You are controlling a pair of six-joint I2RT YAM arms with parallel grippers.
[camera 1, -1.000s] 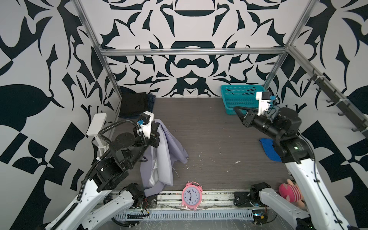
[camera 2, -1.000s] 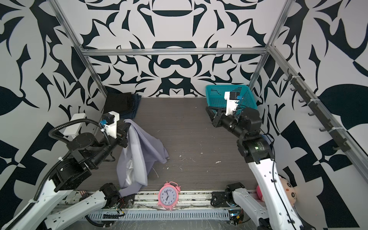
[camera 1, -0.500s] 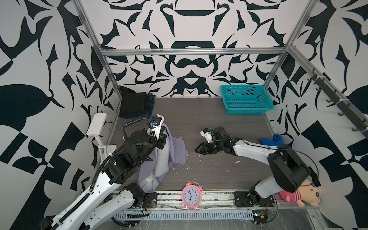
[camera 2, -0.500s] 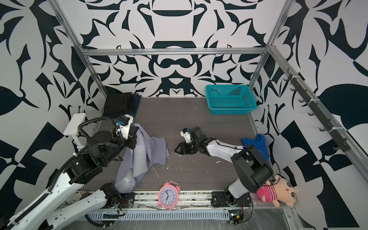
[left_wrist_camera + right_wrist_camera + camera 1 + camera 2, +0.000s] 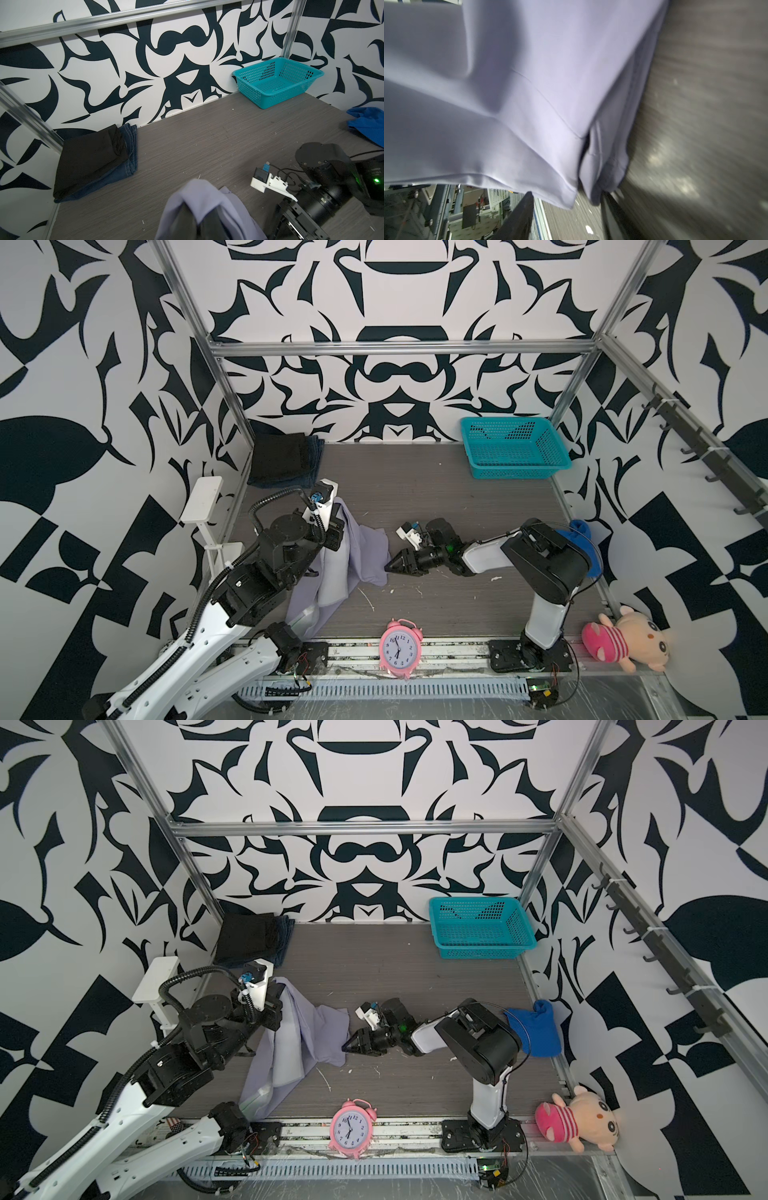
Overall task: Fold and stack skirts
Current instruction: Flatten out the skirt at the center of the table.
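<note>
Lavender skirt [image 5: 357, 556] hangs crumpled from the left gripper [image 5: 196, 226], whose jaws are pressed together on its upper fold; its lower part lies on the table [image 5: 457, 506]; the right gripper [image 5: 390, 566] is low at the skirt's edge, fingers spread; the hem seems to be between them, though that wrist view is blurred; the black skirt [image 5: 280, 458] lies folded on the denim skirt [image 5: 314, 456] in the far left corner.
</note>
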